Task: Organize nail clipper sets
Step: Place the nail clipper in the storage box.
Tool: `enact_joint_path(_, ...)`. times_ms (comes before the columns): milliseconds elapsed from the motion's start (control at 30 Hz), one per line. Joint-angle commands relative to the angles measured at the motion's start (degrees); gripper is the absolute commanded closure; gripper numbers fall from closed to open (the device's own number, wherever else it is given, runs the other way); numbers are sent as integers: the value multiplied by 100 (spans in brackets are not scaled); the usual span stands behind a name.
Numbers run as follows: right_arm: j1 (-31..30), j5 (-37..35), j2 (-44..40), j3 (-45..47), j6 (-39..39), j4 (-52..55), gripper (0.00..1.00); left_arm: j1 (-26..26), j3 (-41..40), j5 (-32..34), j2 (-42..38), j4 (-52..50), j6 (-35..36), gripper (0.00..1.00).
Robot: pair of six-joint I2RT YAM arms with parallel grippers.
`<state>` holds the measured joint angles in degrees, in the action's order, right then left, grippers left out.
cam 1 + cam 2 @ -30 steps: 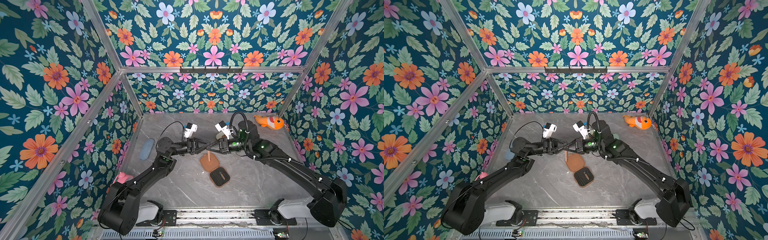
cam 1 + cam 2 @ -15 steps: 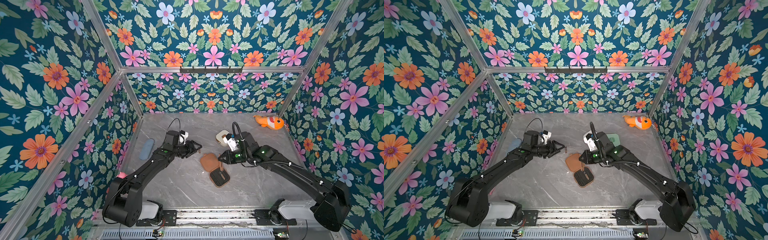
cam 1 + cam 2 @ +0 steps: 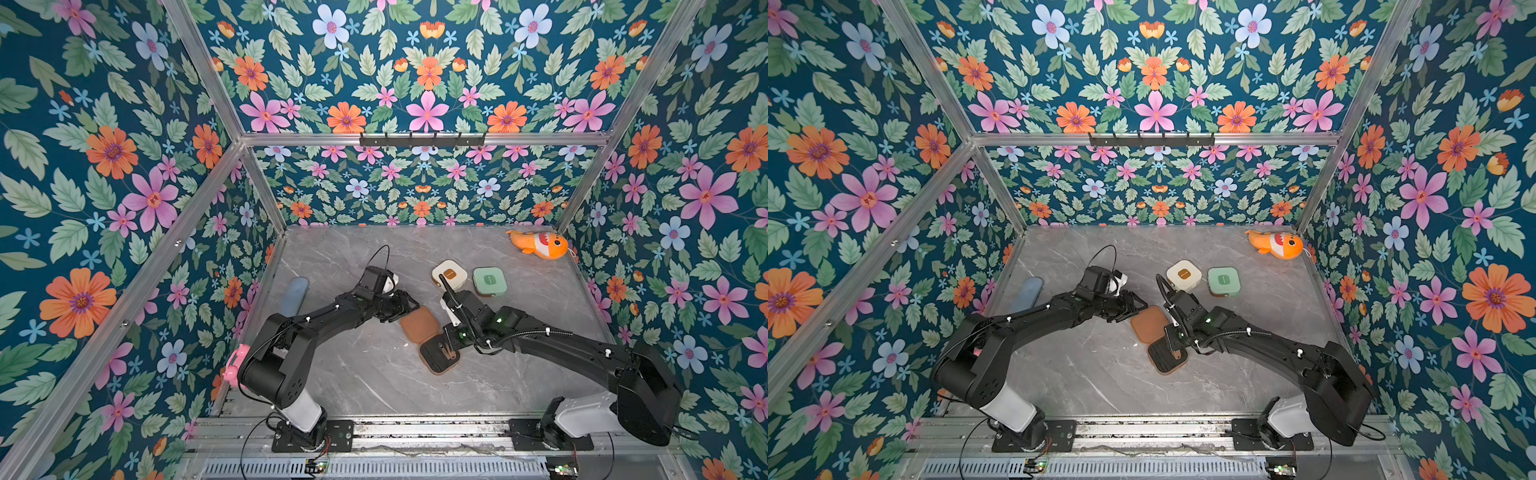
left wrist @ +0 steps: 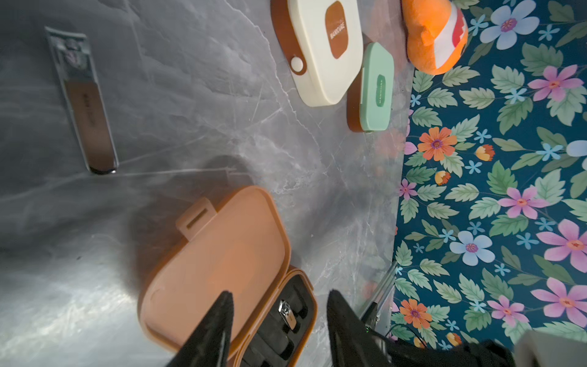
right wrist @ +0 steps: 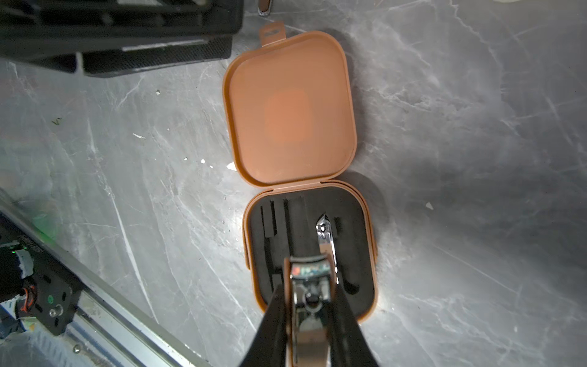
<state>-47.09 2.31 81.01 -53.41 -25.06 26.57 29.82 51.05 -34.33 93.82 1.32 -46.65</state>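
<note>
in both top views the brown case [image 3: 419,325] is seen lying open near the middle of the grey table [image 3: 374,386]. its lid is laid flat toward the back wall and its black tray [image 3: 436,361] toward the arm bases. the cream case [image 3: 449,275] and the mint case [image 3: 489,281] are set shut, just beside each other, behind it. the left gripper [image 3: 405,305] is held low at the lid's far left corner. the right gripper [image 3: 449,347] is lowered over the tray. an orange plush fish [image 3: 540,245] is placed in the far right corner and a pale blue case [image 3: 294,295] by the left wall. a pink clock [image 3: 235,365] is partly hidden behind the left arm.

in the left wrist view the left gripper's 2 fingers [image 4: 216,327] are shown spread apart, with nothing gripped between them, above the open brown case. 1 slim clipper [image 4: 287,313] is seen seated in the tray. a loose clipper [image 4: 84,98] is left flat on the table, well apart from the case.

in the right wrist view the right gripper's fingers [image 5: 276,305] are pressed against the 2 sides of a wide clipper [image 5: 309,270], which is pinched over the tray. whether it touches the foam cannot be told. the slim clipper is seen in a slot just beside it.
</note>
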Motion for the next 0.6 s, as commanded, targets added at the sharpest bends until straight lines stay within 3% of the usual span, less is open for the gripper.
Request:
enact_joint_path(0,-11,-145,177,-3,84,-332,89,22,37,33,144,328,-89,50)
enact_joint_path(567,-87,182,1273,-347,429,-752,93,60,11,19,500,501,-116,51)
